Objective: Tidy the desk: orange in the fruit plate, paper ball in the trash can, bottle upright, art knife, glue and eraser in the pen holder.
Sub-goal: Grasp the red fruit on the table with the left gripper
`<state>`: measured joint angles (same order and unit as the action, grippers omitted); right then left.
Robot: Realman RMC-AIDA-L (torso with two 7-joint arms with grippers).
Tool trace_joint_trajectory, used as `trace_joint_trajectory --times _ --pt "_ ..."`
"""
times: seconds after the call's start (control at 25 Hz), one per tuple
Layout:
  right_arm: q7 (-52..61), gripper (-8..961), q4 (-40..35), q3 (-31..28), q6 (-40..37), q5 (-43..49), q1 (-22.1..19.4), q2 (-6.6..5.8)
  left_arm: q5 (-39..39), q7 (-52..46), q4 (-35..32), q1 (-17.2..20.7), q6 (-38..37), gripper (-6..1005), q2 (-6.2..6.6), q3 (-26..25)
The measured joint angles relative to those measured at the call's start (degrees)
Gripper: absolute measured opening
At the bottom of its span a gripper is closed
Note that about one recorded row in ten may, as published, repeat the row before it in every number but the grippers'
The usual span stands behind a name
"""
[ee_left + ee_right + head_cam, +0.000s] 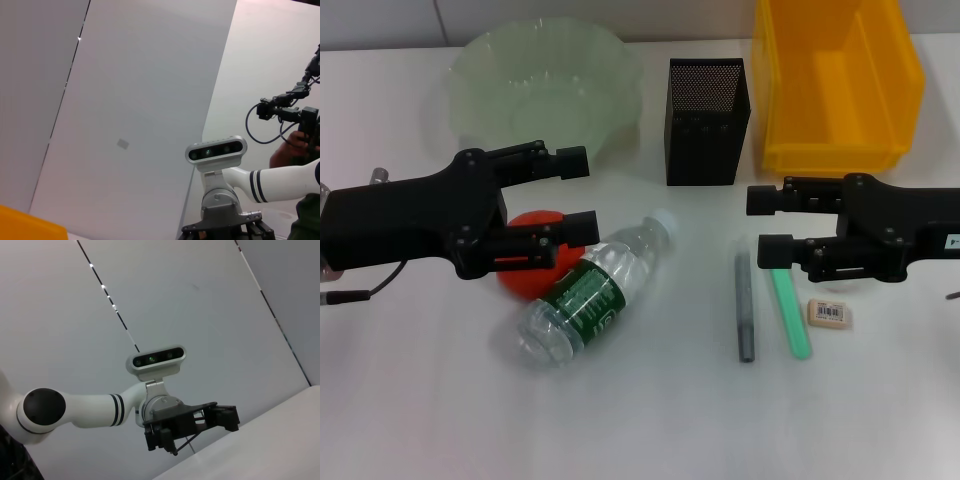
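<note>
The bottle (588, 295) lies on its side on the white desk (650, 420), its long axis running diagonally: the white cap points away from the robot and toward its right, the clear base toward the robot and its left. The dark-green label wraps its middle. The orange (527, 268) sits just beside the bottle on the robot's left, touching or nearly touching its flank, partly hidden under the left gripper (582, 195). That gripper hovers over the orange with its two fingers spread wide, one finger beyond the fruit's far side and the other across its middle.

Beyond these, the fruit plate (480, 75) stands at the far edge of the desk, the pen holder (705, 130) to its right, and the trash can (895, 90) farther right again, all upright and apart from one another.

On the robot's right, a grey stick (745, 310) and a green stick (790, 315) lie side by side with their long axes running near to far, and the eraser (829, 313) rests flat just beside the green one. The right gripper (767, 222) hangs over the far ends of the sticks, fingers wide apart and holding nothing.

The wrist views show walls, the other arm and, in the left one, a corner of the trash can.
</note>
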<state>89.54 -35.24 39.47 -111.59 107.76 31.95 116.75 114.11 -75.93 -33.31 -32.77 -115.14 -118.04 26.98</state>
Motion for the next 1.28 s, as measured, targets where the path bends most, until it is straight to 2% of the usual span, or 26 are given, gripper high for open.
trace_joint_trajectory --times 0.52,0.84,0.96,1.04,1.08,1.12,1.24,1.28 --pt "-0.5 785 0.3 0.1 0.1 0.0 0.5 0.47 0.4 0.0 0.1 0.8 0.1 790 0.00 0.1" --pt "-3.1 785 0.4 -1.1 0.5 -0.5 -0.9 0.70 0.5 -1.1 -0.4 0.5 1.0 789 0.16 0.1" --pt "-4.6 784 0.5 -3.0 2.0 -0.6 -2.6 0.88 0.9 -2.2 -1.4 0.5 3.6 788 0.10 0.1" --pt "-6.3 784 0.6 -4.3 4.5 -0.6 -4.3 1.17 1.7 -3.0 -1.6 1.0 6.9 788 0.19 0.1" --pt "-9.3 784 0.8 -6.6 6.3 -0.6 -6.0 1.70 2.2 -3.5 -1.6 1.2 8.4 788 0.30 0.1" --pt "-9.3 784 0.8 -6.6 6.3 -0.6 -6.0 1.70 2.8 -4.0 -1.6 1.6 10.3 788 0.43 0.1" --pt "-15.8 784 2.4 -12.4 6.8 -1.1 -8.2 2.37 4.0 -4.6 -1.9 2.4 12.9 788 0.56 0.1" --pt "-20.4 784 5.2 -16.4 6.5 -2.9 -9.4 2.31 5.1 -5.1 -2.5 3.4 14.6 788 0.61 0.1"
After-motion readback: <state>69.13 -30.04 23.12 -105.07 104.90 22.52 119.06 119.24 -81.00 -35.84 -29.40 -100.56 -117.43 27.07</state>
